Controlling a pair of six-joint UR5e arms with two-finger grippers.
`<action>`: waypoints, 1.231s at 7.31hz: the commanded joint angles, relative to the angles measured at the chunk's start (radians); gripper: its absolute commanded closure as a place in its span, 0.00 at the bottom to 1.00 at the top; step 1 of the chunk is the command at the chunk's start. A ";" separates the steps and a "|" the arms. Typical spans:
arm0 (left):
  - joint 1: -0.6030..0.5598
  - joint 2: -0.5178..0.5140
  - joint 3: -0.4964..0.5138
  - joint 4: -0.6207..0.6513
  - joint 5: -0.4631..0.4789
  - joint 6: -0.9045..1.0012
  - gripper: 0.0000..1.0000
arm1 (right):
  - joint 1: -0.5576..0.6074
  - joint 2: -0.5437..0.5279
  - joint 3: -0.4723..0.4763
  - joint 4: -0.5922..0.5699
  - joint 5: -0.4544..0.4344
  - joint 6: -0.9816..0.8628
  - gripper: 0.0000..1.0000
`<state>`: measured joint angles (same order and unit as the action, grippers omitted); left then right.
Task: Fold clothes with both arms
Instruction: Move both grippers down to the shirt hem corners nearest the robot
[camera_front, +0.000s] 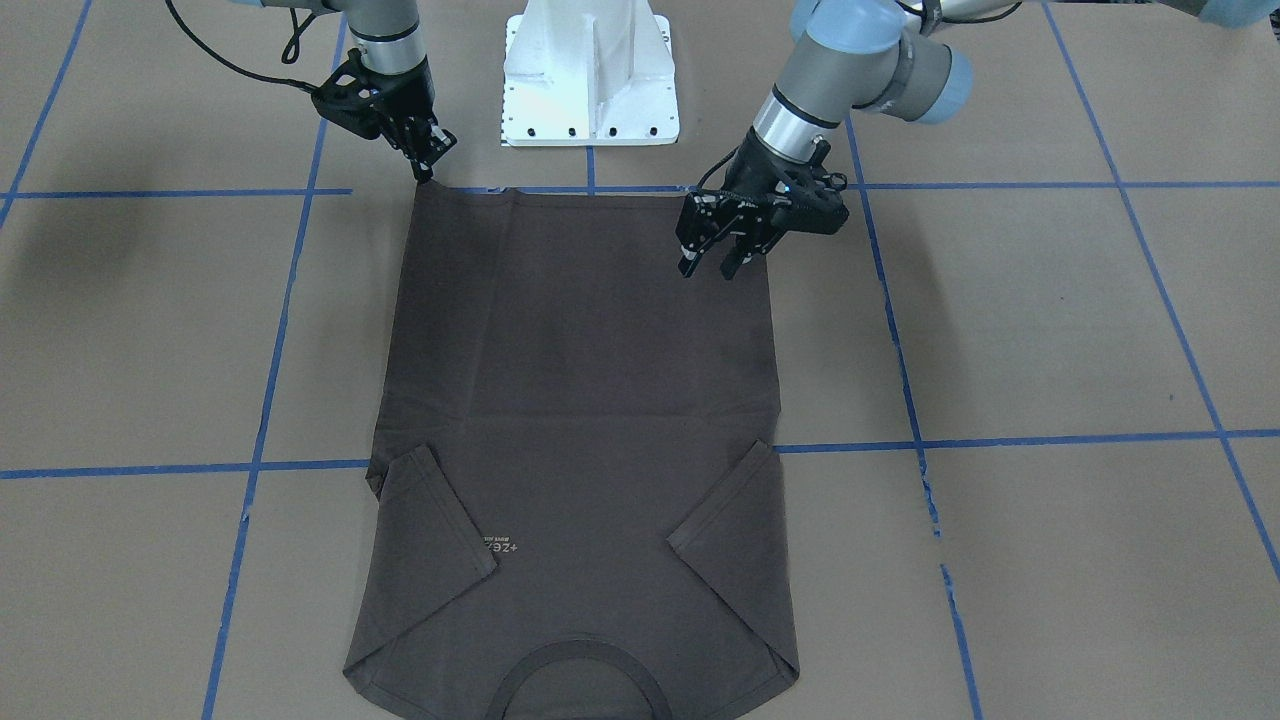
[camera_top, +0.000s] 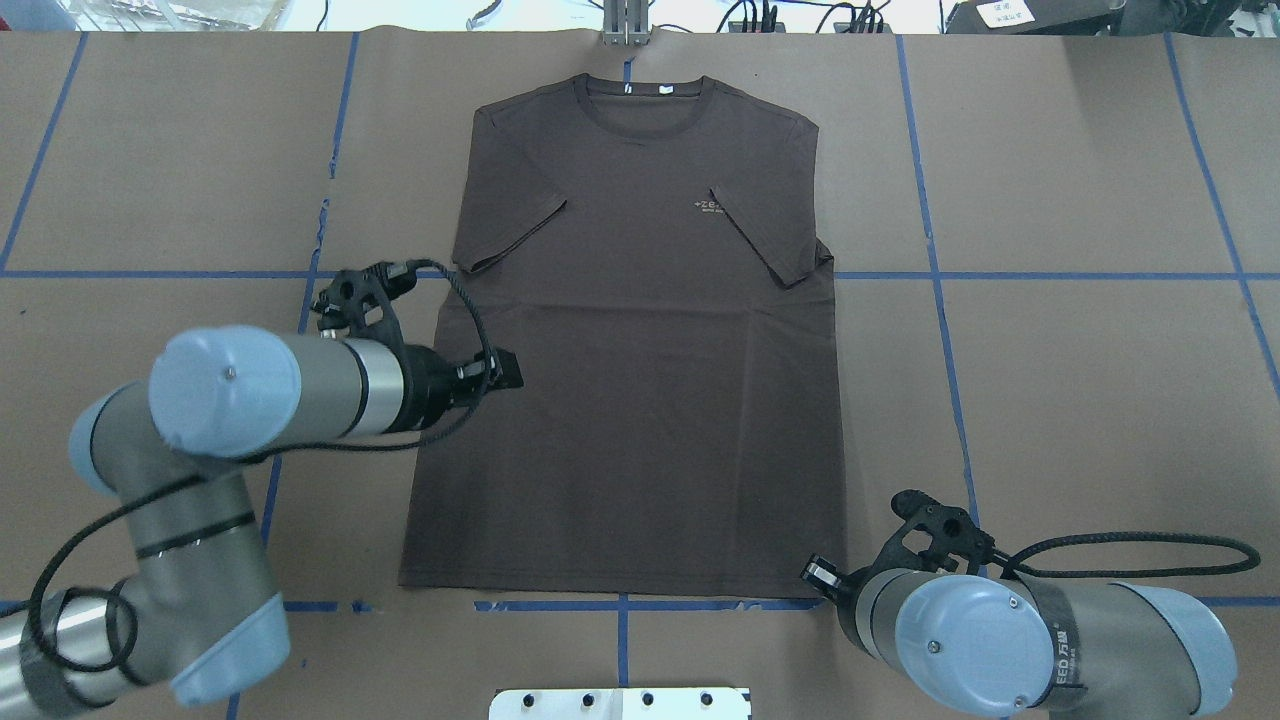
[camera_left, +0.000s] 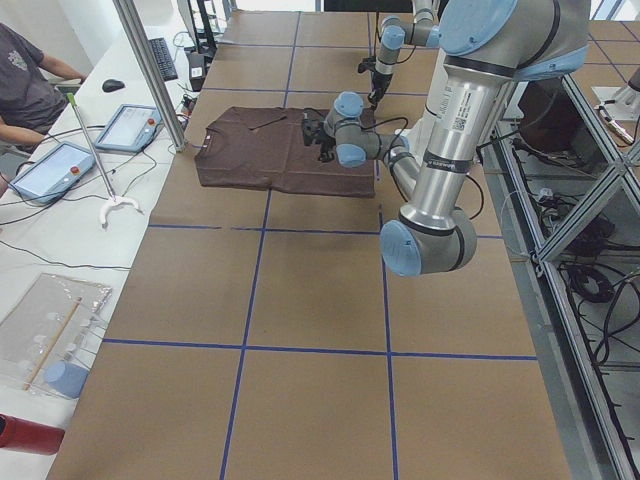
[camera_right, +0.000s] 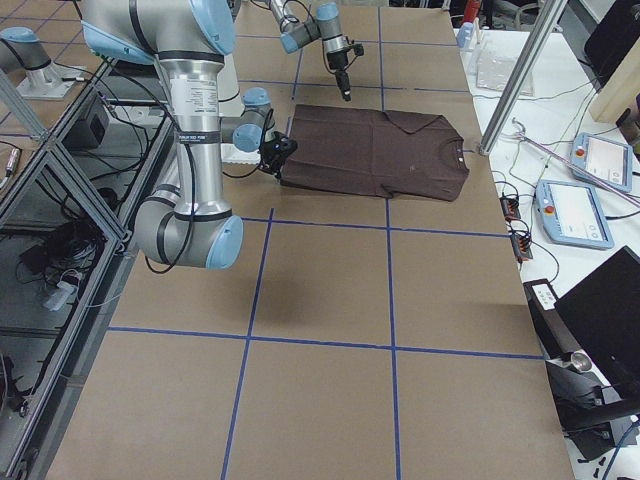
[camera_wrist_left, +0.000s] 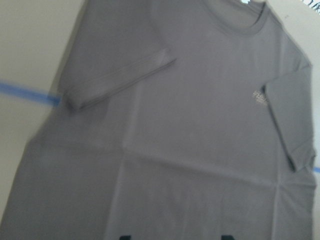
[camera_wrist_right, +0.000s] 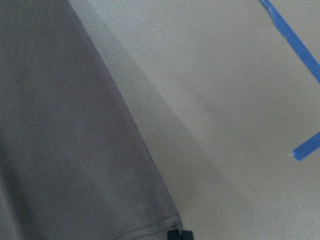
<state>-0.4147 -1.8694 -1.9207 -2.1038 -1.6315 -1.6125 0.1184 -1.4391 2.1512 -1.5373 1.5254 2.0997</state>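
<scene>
The dark grey-brown T-shirt (camera_front: 580, 400) lies flat and face up on the brown table, sleeves folded inward, collar (camera_top: 640, 100) away from the robot. My left gripper (camera_front: 712, 268) is open and empty. It hovers well above the shirt's body, about halfway between hem and collar, and its two dark fingertips show at the bottom of the left wrist view over the cloth (camera_wrist_left: 175, 125). My right gripper (camera_front: 424, 172) is shut, its tips pinched on one of the shirt's hem corners. That corner (camera_wrist_right: 170, 222) meets the fingertips (camera_wrist_right: 180, 234) in the right wrist view.
The white pedestal (camera_front: 590, 80) stands just behind the hem. Blue tape lines (camera_front: 1000, 185) grid the table. In the exterior left view, a side table holds tablets (camera_left: 130, 125) and a seated person (camera_left: 25, 80) is at the far end.
</scene>
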 joint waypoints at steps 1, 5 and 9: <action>0.118 0.149 -0.128 0.051 0.064 -0.056 0.35 | 0.009 0.005 0.000 -0.001 0.007 -0.003 1.00; 0.209 0.167 -0.133 0.237 0.071 -0.104 0.37 | 0.015 0.005 -0.002 -0.001 0.010 -0.009 1.00; 0.243 0.167 -0.104 0.237 0.071 -0.106 0.44 | 0.020 0.005 -0.002 -0.001 0.010 -0.009 1.00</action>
<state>-0.1790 -1.7015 -2.0330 -1.8676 -1.5601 -1.7179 0.1365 -1.4332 2.1490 -1.5386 1.5355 2.0908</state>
